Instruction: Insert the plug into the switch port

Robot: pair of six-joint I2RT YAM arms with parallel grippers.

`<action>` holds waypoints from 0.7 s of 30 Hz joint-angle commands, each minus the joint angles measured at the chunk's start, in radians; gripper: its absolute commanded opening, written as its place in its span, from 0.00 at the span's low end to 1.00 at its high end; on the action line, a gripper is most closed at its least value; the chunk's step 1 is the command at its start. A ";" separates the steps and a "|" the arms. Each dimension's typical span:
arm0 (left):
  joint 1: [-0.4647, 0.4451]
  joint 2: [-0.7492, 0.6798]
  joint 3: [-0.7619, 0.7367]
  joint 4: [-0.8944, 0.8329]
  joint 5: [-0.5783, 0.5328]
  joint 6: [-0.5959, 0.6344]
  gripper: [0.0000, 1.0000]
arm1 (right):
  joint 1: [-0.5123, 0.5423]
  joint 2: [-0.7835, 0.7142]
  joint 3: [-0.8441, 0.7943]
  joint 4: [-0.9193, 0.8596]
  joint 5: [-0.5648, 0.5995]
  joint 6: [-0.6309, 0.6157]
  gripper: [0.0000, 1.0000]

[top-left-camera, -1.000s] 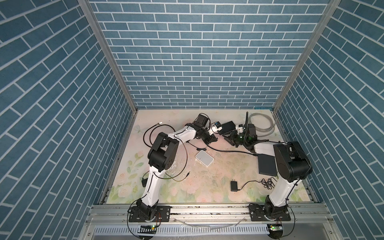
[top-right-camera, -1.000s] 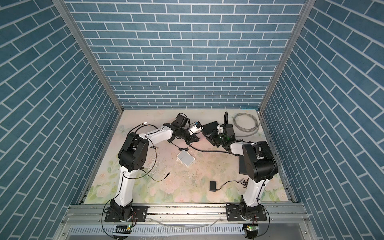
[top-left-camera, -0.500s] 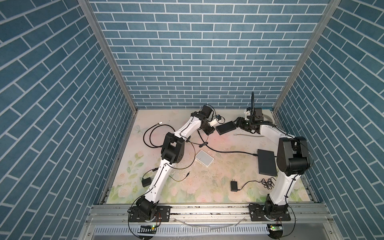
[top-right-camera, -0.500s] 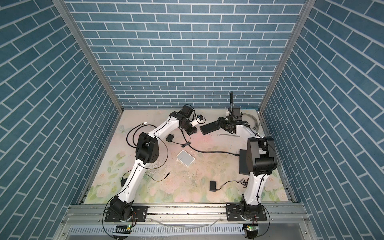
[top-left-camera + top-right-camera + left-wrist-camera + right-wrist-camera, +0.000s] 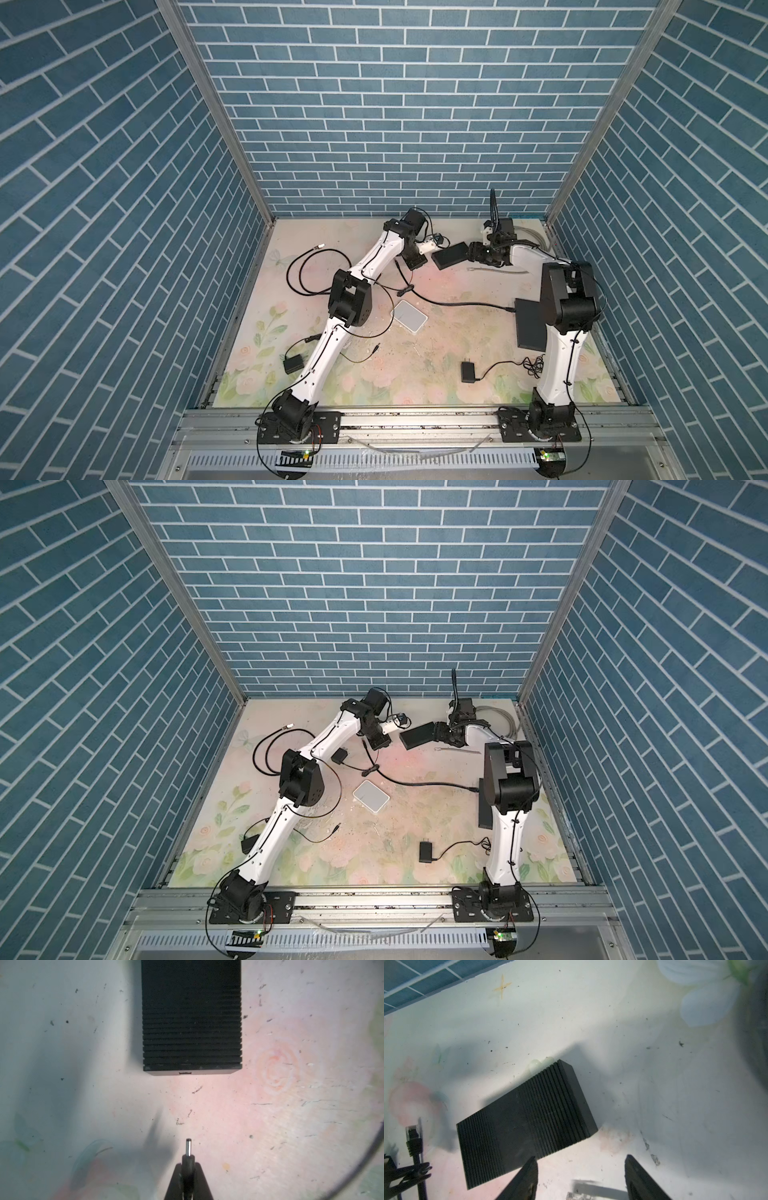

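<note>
The switch [image 5: 451,261] [image 5: 419,735] is a black ribbed box lying flat on the floral mat at the back. My left gripper [image 5: 188,1176] is shut on the plug [image 5: 188,1150], a black barrel with a thin metal tip. The tip points at the small port [image 5: 185,1072] in the near end face of the switch [image 5: 191,1016], with a clear gap of mat between them. In both top views the left gripper [image 5: 417,262] [image 5: 380,742] sits just left of the switch. My right gripper [image 5: 581,1167] [image 5: 478,252] is open at the switch's [image 5: 525,1122] right end, with nothing between its fingers [image 5: 527,1176].
A white box [image 5: 410,316], a flat black device [image 5: 530,324] and two black adapters [image 5: 468,371] [image 5: 294,363] lie on the mat. Black cable loops [image 5: 316,270] lie left, grey cable [image 5: 532,239] at the back right. An Ethernet plug [image 5: 413,1136] lies near the switch.
Both arms have stretched toward the back wall, and the switch still lies about where it was. The right gripper's jaws have spread open. The left gripper stays shut on the plug.
</note>
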 commanded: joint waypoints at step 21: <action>-0.015 -0.115 -0.208 -0.004 -0.172 -0.102 0.05 | 0.043 0.153 0.165 -0.165 -0.248 -0.343 0.57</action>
